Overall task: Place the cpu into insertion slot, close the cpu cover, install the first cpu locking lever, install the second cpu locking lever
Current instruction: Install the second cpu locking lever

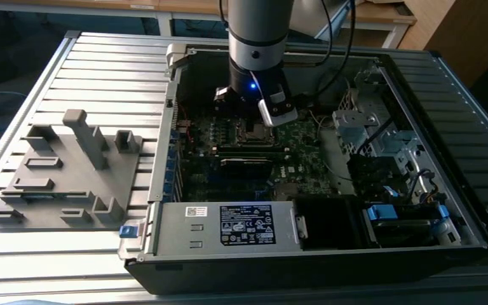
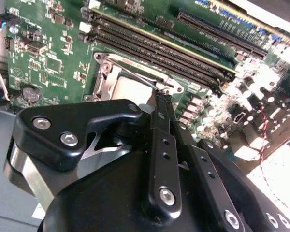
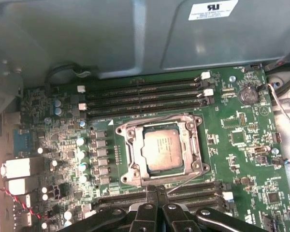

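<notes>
Fingertips of your gripper [image 3: 156, 189] are pressed together with nothing between them, sitting right at the edge of the cpu cover [image 3: 160, 146], on the side facing the lower pair of memory slots [image 3: 183, 193]. The cpu [image 3: 161, 148] already lies flat in the insertion slot [image 3: 135, 171], and the cover frame is folded down around it, its silver top showing through the cut-out.

What matters for you is the thin wire lever [image 3: 183, 183] just beside the fingertips: it runs slantwise from the cover's corner out across the memory slots, so its long axis lies roughly along that edge of the socket, and it looks raised rather than hooked down, though that is hard to judge from this angle. In the second wrist view the closed tips [image 2: 160, 98] meet that same rod [image 2: 135, 75] at the socket corner. In the exterior view the arm [image 1: 257, 44] stands upright over the motherboard [image 1: 304, 152] inside the computer case [image 1: 312, 260].
</notes>
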Available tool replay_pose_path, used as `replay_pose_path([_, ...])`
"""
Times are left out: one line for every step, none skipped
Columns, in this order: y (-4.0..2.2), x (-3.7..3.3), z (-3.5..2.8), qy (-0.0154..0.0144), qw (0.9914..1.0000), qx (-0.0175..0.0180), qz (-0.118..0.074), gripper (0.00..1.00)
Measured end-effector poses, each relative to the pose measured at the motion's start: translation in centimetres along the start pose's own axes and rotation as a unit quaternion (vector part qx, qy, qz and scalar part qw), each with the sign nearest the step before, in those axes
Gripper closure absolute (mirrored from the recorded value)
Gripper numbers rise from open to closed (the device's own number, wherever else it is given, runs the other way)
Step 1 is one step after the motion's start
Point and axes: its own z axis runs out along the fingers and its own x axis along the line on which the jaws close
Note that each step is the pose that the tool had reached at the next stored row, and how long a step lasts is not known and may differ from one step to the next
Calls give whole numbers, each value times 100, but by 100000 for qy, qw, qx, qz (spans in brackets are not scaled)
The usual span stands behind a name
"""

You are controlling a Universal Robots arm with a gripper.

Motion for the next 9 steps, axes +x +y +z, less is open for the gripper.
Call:
replay_pose_path([-9, -1, 2, 0, 100000, 4, -2, 90])
replay_pose_path([-14, 0, 10, -14, 100000, 33, 0, 90])
replay_pose_path([-19, 2, 22, -25, 100000, 79, 0, 90])
replay_pose_path([-24, 6, 36, -33, 100000, 115, -4, 90])
replay_pose_path([-29, 11, 53, -43, 100000, 140, -3, 90])
replay_pose_path([-34, 19, 70, -54, 100000, 166, 1, 90])
replay_pose_path([-38, 27, 87, -64, 100000, 184, 2, 90])
replay_pose_path([-41, 36, 100, -72, 100000, 200, 4, 90])
replay_pose_path([-43, 41, 105, -74, 100000, 215, 4, 90])
